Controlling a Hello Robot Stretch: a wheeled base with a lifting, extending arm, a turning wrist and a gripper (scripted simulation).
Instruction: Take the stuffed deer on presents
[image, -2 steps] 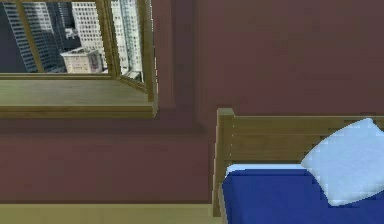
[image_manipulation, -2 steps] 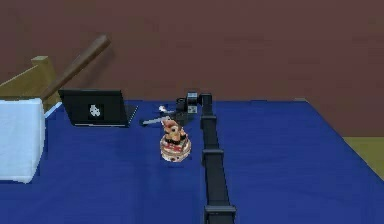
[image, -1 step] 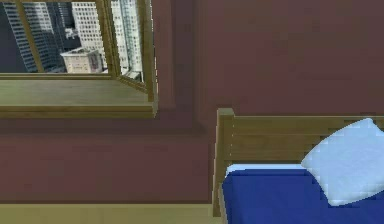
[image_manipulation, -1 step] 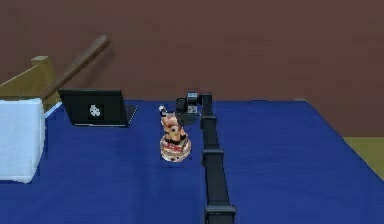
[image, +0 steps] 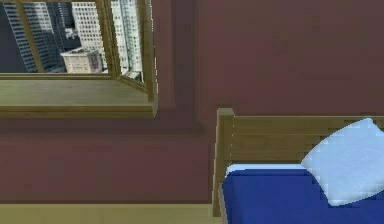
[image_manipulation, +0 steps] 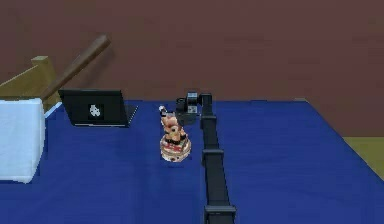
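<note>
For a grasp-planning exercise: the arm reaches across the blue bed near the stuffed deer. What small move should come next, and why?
Probably nudge the jaws toward the stuffed deer: in the picture they show close above its head, the arm alongside, while it stands on the bed, not lifted.

No readable text anywhere, honestly. Laptop (image_manipulation: 97, 107) left of the jaws has a small pale mark on its lid, too tiny to read.

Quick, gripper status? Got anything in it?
Gripper: empty; the stuffed deer stands on its presents on the blue bedcover, right by the gripper's far end.
</note>
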